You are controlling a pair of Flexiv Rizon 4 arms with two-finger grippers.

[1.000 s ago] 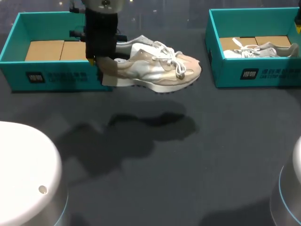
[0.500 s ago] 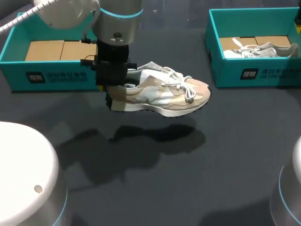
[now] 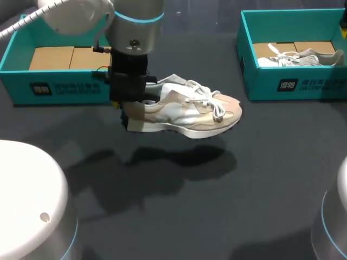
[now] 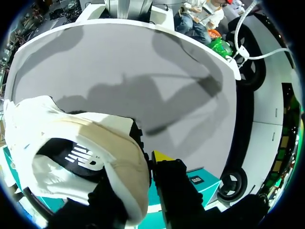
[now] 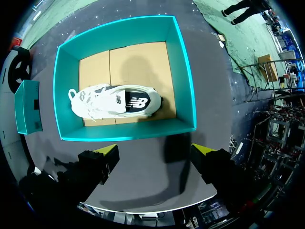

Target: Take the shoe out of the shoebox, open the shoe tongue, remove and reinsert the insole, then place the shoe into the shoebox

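Beige-white shoe (image 3: pixel 184 111) is out of the left shoebox (image 3: pixel 54 89), hanging over the desk (image 3: pixel 217 206), heel pinched by the left tool (image 4: pixel 143 167). Step one looks done; tongue, insole out and in, and reboxing are all left. Right tool (image 5: pixel 157 162) is spread and empty above the right shoebox (image 5: pixel 186 81), which holds a second shoe (image 5: pixel 114 101). Desk is dark and matte, with the shoe's shadow on it.

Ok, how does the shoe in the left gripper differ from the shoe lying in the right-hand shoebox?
The held shoe hangs above the table, heel clamped in the left gripper; the boxed shoe rests inside the right shoebox, untouched. The held shoe is sole down; the boxed shoe is sole down too. The held shoe's toe points opposite to the boxed shoe's. Both are pale laced sneakers.
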